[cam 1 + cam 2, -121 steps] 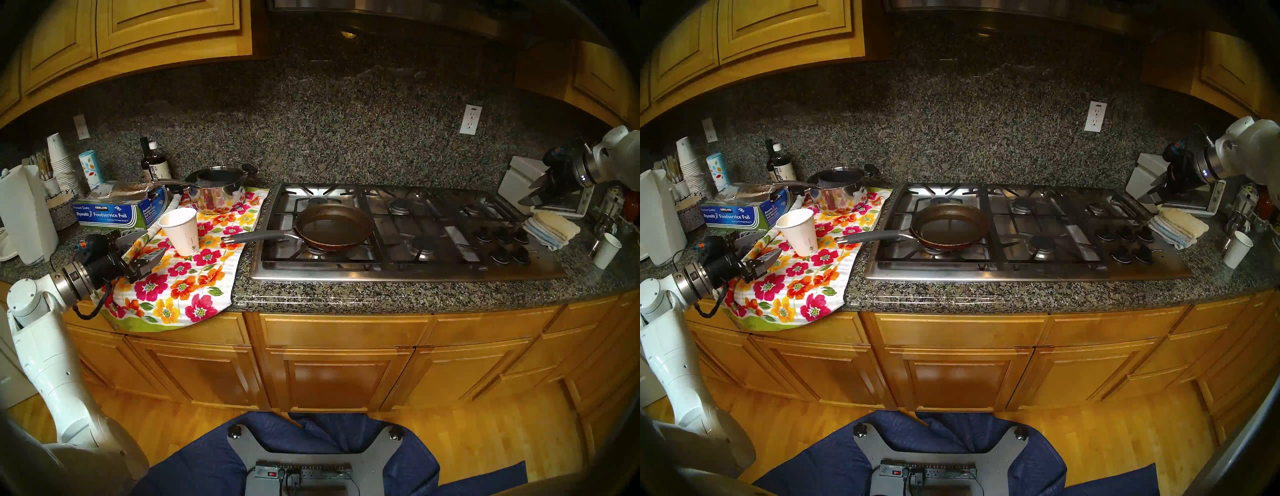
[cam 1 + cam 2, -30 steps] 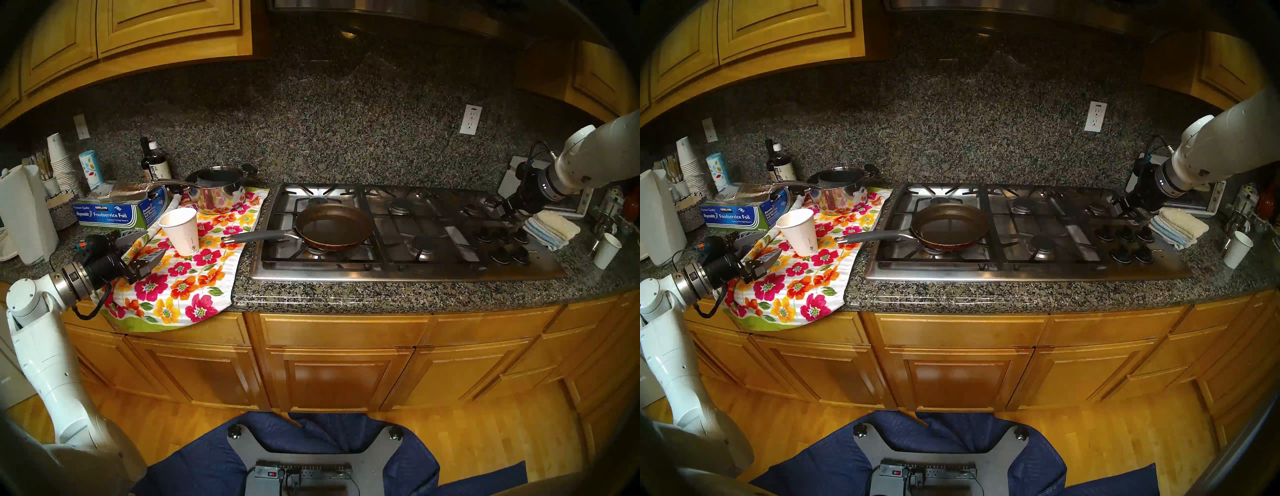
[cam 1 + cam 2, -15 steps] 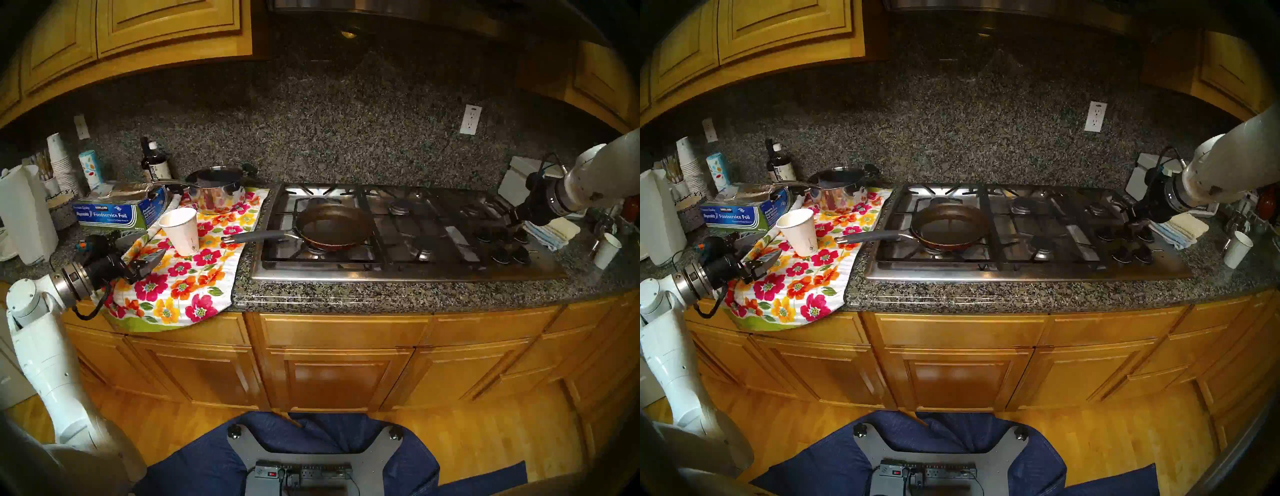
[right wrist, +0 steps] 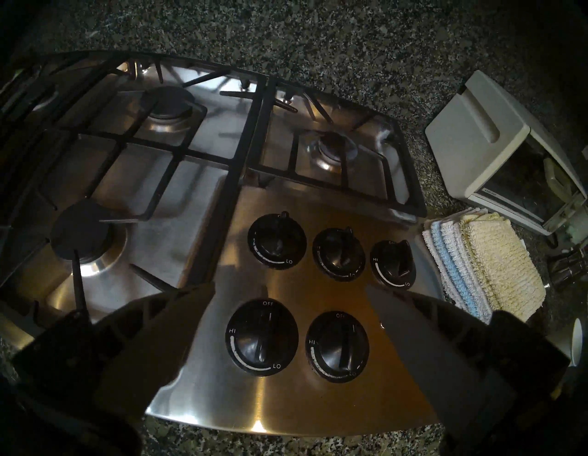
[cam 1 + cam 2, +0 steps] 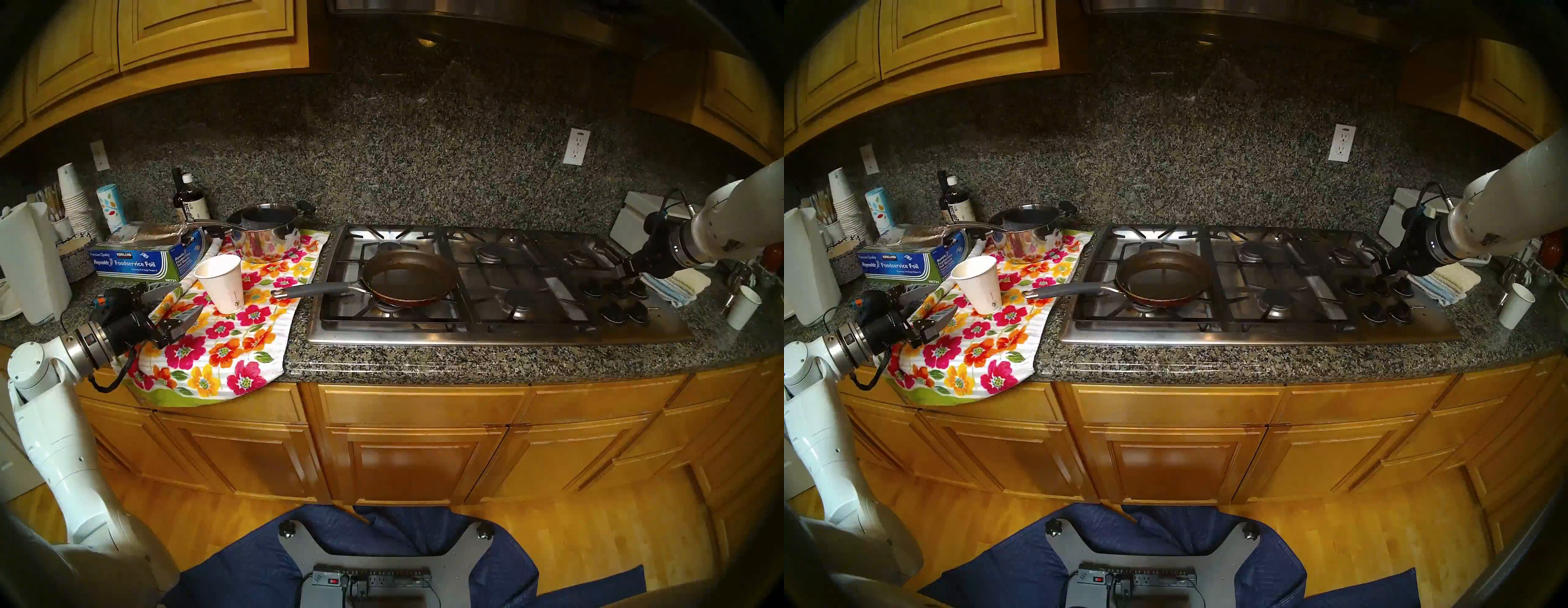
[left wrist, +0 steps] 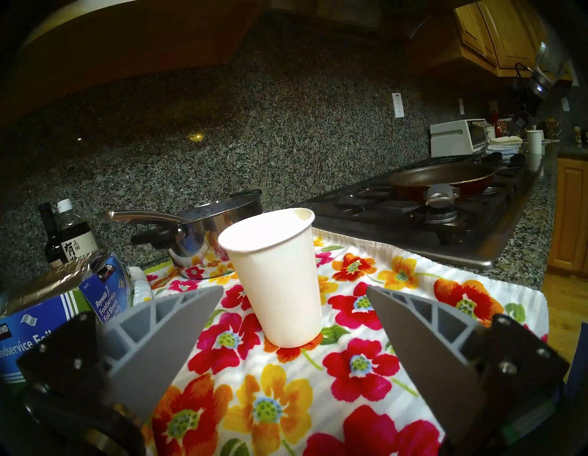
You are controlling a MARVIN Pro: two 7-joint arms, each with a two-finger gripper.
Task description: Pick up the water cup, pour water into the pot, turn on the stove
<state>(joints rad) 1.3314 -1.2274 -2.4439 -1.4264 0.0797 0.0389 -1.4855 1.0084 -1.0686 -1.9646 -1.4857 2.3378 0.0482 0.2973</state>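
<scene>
The white water cup (image 5: 221, 282) (image 6: 276, 277) stands upright on a flowered towel, left of the stove (image 5: 509, 333). My left gripper (image 5: 186, 299) (image 6: 294, 288) is open just short of the cup, one finger on either side of its base and not touching it. The pot (image 5: 409, 276), a frying pan that is dark inside, sits on the front left burner with its grey handle pointing at the cup. My right gripper (image 5: 623, 280) (image 4: 289, 286) hangs open just above the black knobs (image 4: 264, 337), holding nothing.
A steel saucepan (image 5: 265, 233) and a foil box (image 5: 135, 261) stand behind the cup. Folded cloths (image 5: 687, 282), a toaster oven (image 4: 496, 153) and another white cup (image 5: 742, 308) sit right of the stove. Bottles (image 5: 191, 199) and stacked cups line the back left.
My right arm has swung in from the right and come down over the knob cluster. The left arm, cup and pan have not moved.
</scene>
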